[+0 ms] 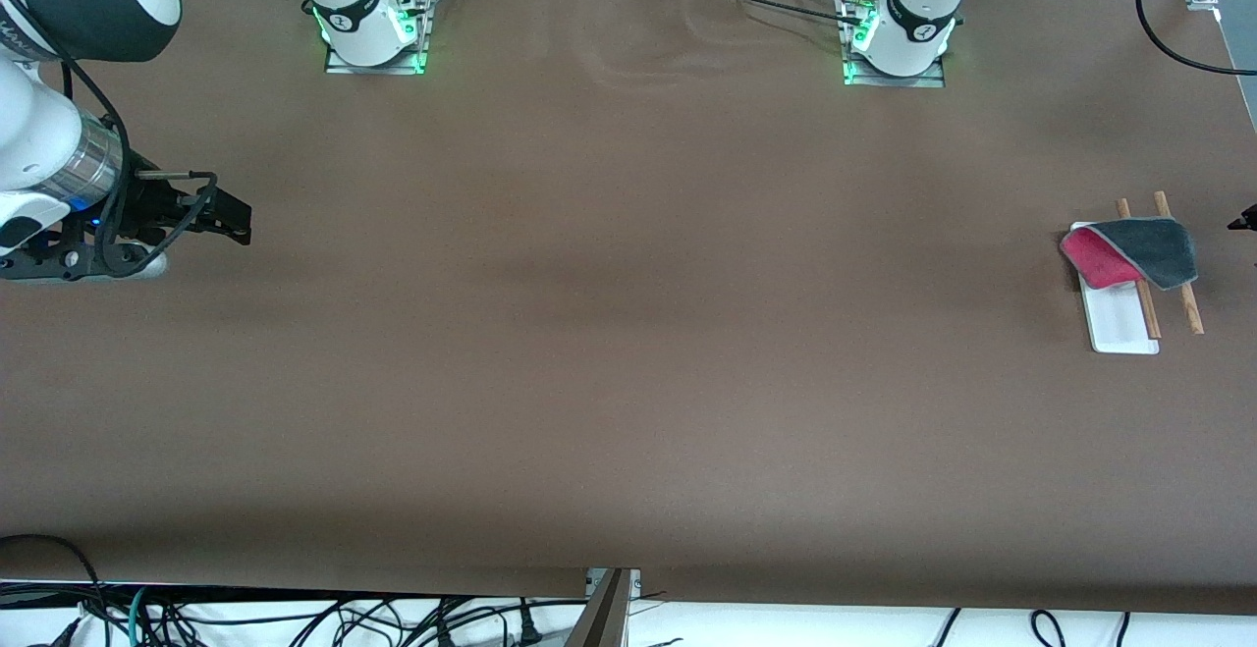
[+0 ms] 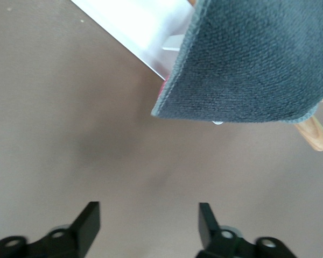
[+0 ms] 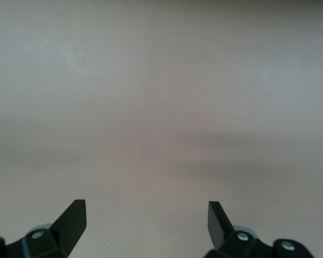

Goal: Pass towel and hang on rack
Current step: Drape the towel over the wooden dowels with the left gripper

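Observation:
The towel (image 1: 1151, 248) hangs over the rack's two brown rods (image 1: 1191, 310), dark grey side up, with a pink-red fold (image 1: 1095, 260) drooping over the rack's white base (image 1: 1120, 321). The rack stands at the left arm's end of the table. My left gripper (image 1: 1243, 220) barely shows at the picture's edge beside the rack. In the left wrist view it (image 2: 149, 220) is open and empty over bare table, apart from the towel (image 2: 247, 59), a rod end (image 2: 315, 135) and the base (image 2: 142, 27). My right gripper (image 1: 232, 220) is open and empty (image 3: 147, 217) at the right arm's end.
The brown table cover (image 1: 628, 333) runs wide and bare between the two arms. The arm bases (image 1: 373, 28) (image 1: 899, 38) stand along the edge farthest from the front camera. Cables (image 1: 295, 622) hang below the nearest edge.

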Controlling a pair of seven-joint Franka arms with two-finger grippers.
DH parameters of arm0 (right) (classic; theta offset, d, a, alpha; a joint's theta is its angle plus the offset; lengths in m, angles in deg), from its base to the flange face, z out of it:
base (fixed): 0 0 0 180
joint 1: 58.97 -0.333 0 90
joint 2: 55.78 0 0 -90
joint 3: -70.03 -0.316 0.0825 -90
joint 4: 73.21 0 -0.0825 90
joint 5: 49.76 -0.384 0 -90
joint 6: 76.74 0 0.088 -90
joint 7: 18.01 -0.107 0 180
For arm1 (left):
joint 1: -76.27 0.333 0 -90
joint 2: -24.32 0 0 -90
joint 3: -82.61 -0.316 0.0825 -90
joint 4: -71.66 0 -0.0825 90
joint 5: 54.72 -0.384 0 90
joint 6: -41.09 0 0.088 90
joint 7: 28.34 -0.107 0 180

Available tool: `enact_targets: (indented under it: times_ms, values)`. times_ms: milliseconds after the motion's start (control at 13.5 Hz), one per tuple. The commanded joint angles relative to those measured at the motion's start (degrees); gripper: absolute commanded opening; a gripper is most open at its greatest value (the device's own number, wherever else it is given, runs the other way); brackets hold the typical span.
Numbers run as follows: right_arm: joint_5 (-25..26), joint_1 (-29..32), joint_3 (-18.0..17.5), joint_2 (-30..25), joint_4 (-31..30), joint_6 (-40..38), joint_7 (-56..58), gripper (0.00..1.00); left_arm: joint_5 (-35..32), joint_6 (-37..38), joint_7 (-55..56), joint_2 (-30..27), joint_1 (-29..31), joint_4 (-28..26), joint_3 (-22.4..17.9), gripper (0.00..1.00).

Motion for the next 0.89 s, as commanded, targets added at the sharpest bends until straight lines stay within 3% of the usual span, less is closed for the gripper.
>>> enact_targets:
  times_ms: [0, 443, 813]
  values:
    - [0.4, 0.0, -0.2, -0.8, 0.0, -0.4, -0.9, 1.0, 2.6, 1.6, 0.5, -4.3, 0.0, 1.1, 0.9, 1.0]
    - [0.4, 0.0, -0.2, -0.8, 0.0, -0.3, -0.9, 1.0, 9.3, 16.4, 18.2, -15.3, -4.4, 1.4, 4.7, 1.0]
    - [0.5, 0.0, -0.1, -0.8, 0.0, -0.4, -0.7, 1.0, 12.4, 21.4, 40.5, -20.5, -4.6, 1.4, 16.8, 1.0]
